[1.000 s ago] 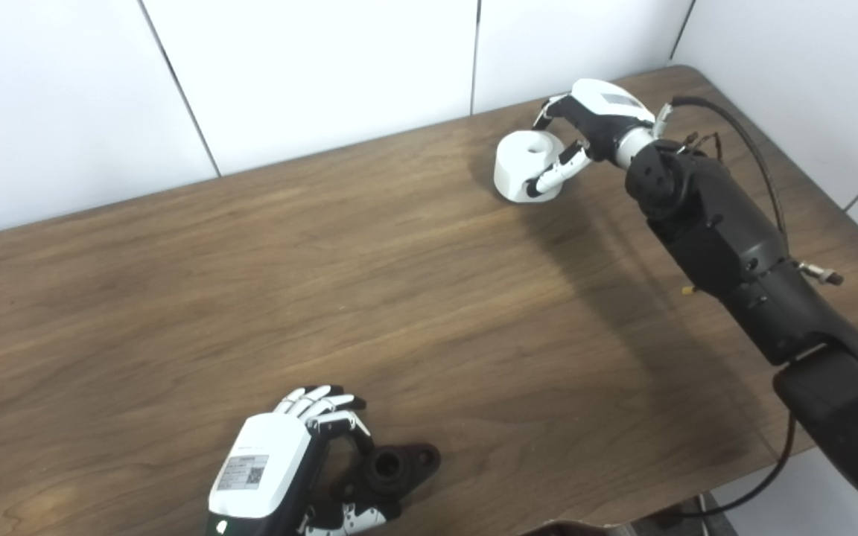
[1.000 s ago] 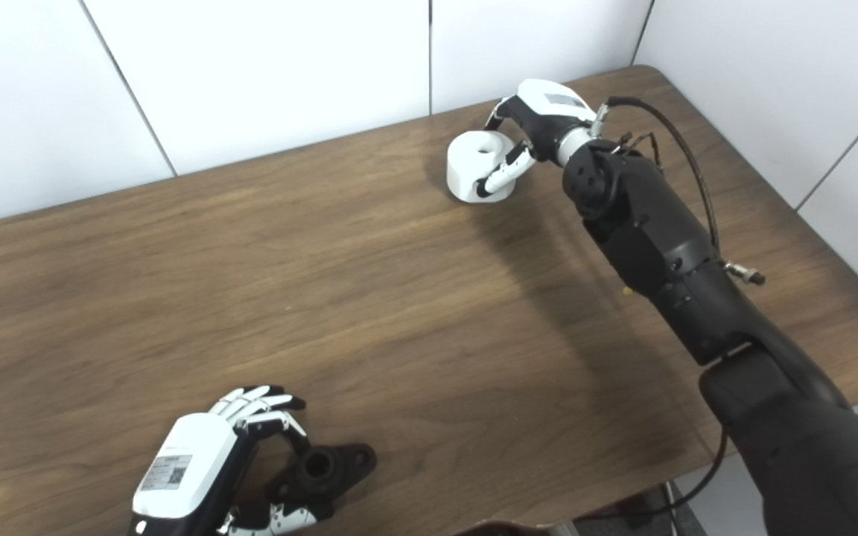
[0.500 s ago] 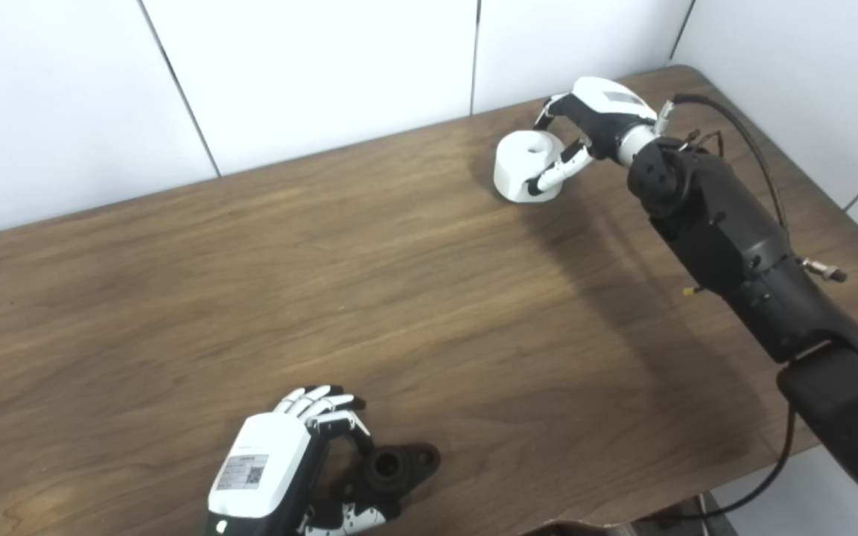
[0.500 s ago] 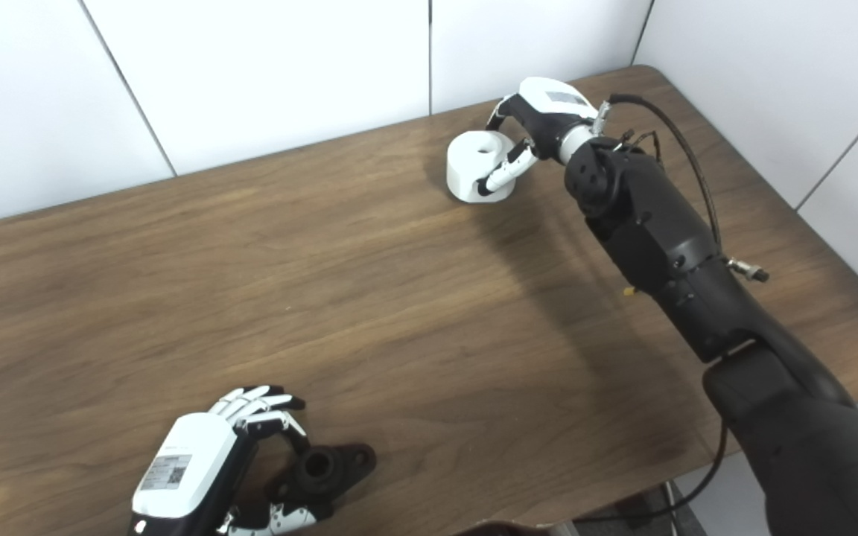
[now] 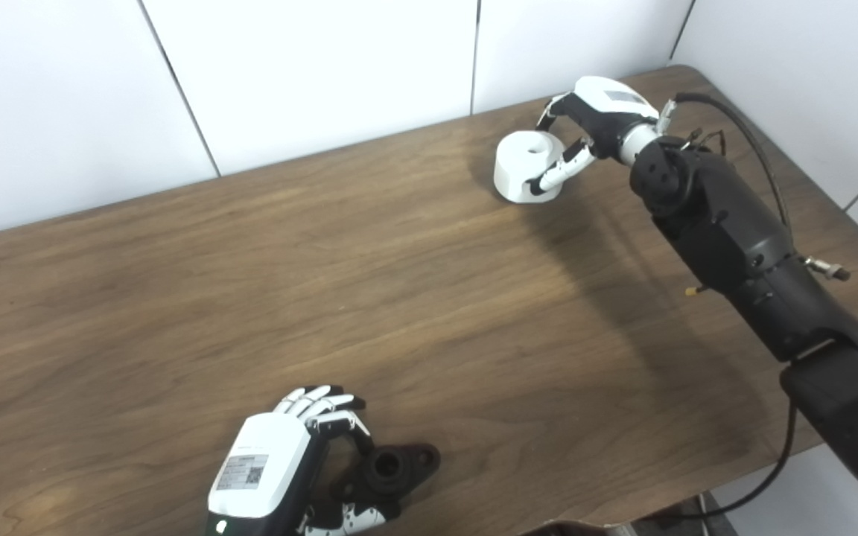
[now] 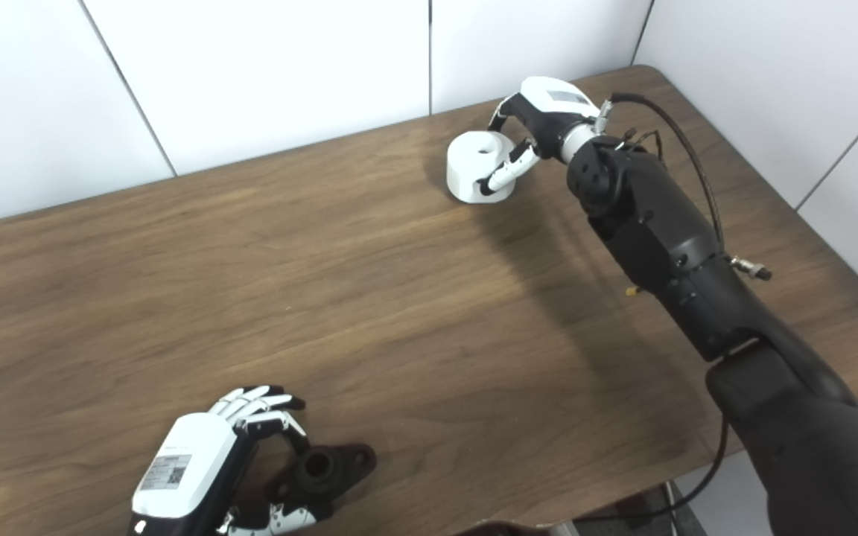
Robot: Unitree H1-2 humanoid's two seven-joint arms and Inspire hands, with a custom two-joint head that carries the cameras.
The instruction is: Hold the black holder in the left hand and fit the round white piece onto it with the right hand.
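- The black holder lies flat on the wooden table close to its near edge, left of the middle. It shows a round socket on top and flat ears to the sides.
- The left hand is curled about the holder's left side, fingers bent over the top and the thumb coming in from below. It touches the holder — whether the grip is firm I cannot tell, and the holder looks to be resting on the wood, not lifted.
- The round white piece, a squat cylinder with a small hole in its top face, stands near the table's far edge, toward the far right corner, well apart from the holder.
- The right hand reaches over it from the right: fingers curl toward the far rim, the thumb sits low on the near side. The hand looks closed on the piece, which appears to sit on the table.
- Progress, as I judge it: early. Both parts are in hand or nearly so, yet neither is raised.
- Left to do: lift the white piece, carry it across the table toward the near edge, raise and steady the holder, line the hole up with the socket, and press the two together — the whole fitting step is not yet begun.
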